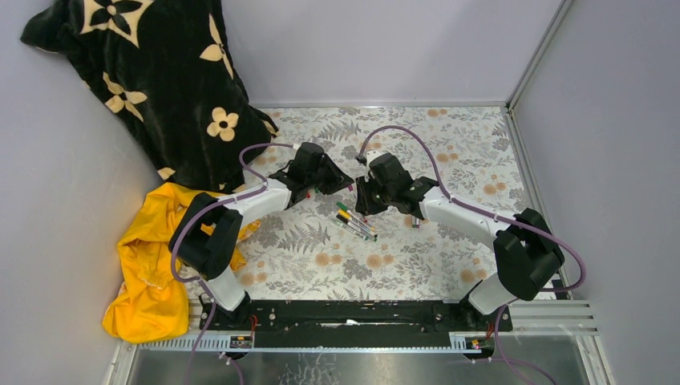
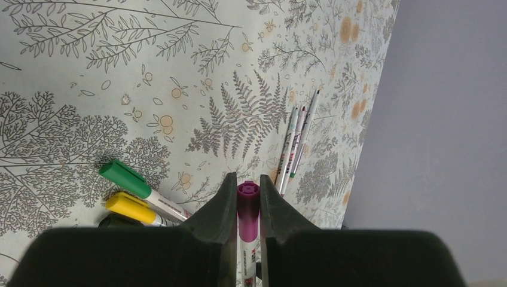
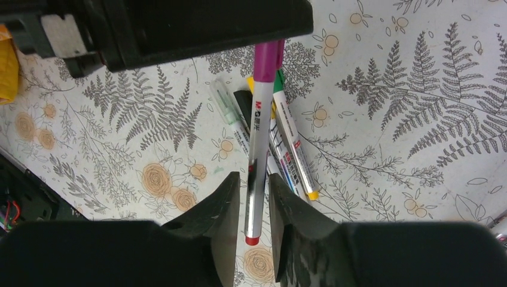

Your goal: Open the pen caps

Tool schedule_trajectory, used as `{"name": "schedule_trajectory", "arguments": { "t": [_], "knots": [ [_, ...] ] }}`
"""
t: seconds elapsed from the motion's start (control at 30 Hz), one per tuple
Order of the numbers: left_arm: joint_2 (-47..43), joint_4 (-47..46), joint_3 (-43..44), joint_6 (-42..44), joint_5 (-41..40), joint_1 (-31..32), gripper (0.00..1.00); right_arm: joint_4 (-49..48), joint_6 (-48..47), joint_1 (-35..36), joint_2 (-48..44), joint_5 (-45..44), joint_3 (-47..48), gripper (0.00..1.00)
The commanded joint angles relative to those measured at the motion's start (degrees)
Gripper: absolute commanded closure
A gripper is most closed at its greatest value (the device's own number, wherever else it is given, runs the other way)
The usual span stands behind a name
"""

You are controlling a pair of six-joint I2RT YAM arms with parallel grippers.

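Your left hand [image 2: 249, 194] is clamped on the magenta cap [image 2: 249, 210] and your right hand [image 3: 255, 186] straddles that pen's barrel [image 3: 258, 137], grip unclear, holding it above the table [image 1: 449, 144] so a pull apart should uncap it; other capped pens [image 1: 355, 222] lie beneath.

The magenta cap [image 2: 249, 206], green cap [image 2: 124, 179] and yellow cap [image 2: 128, 207] contrast with the pale, grey-fern table cover [image 2: 179, 60].
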State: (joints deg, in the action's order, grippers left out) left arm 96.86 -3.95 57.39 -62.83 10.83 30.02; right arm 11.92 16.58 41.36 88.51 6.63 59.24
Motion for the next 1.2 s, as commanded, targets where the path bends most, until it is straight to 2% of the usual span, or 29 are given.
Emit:
{"name": "schedule_trajectory", "arguments": {
  "t": [0.0, 0.27, 0.4, 0.57, 0.77, 1.0, 1.17],
  "knots": [
    [-0.89, -2.69, 0.49, 0.35, 2.7, 0.44, 1.0, -3.09, 0.13, 0.6, -1.58, -0.26, 1.52, 0.69],
    [-2.35, -2.31, 0.24, -0.27, 4.01, 0.47, 1.0, -4.37, 0.19, 0.58, 0.79, -0.04, 2.7, 0.68],
    [-3.13, -2.53, 0.14, -0.7, 4.86, 0.43, 1.0, -5.12, 0.37, 0.59, 2.27, -0.17, 3.27, 0.72],
    [-3.51, -1.83, 0.47, -0.21, 3.97, 0.48, 1.0, -5.02, 0.58, 0.56, 3.2, -0.77, 3.71, 1.0],
    [-0.9, -0.04, 2.04, 3.15, -1.68, -1.8, 1.0, -5.07, 2.3, 0.57, 0.46, -1.21, 0.23, 1.0],
    [4.49, -0.44, 5.6, 4.62, -1.44, -7.19, 1.0, -6.47, 3.98, 0.56, -2.97, -0.45, -5.24, 1.0],
    [6.64, 3.15, 9.19, 7.16, -3.86, -9.34, 1.0, -6.94, 4.5, 0.56, -5.17, -0.48, -8.26, 1.0]
  ]
}}
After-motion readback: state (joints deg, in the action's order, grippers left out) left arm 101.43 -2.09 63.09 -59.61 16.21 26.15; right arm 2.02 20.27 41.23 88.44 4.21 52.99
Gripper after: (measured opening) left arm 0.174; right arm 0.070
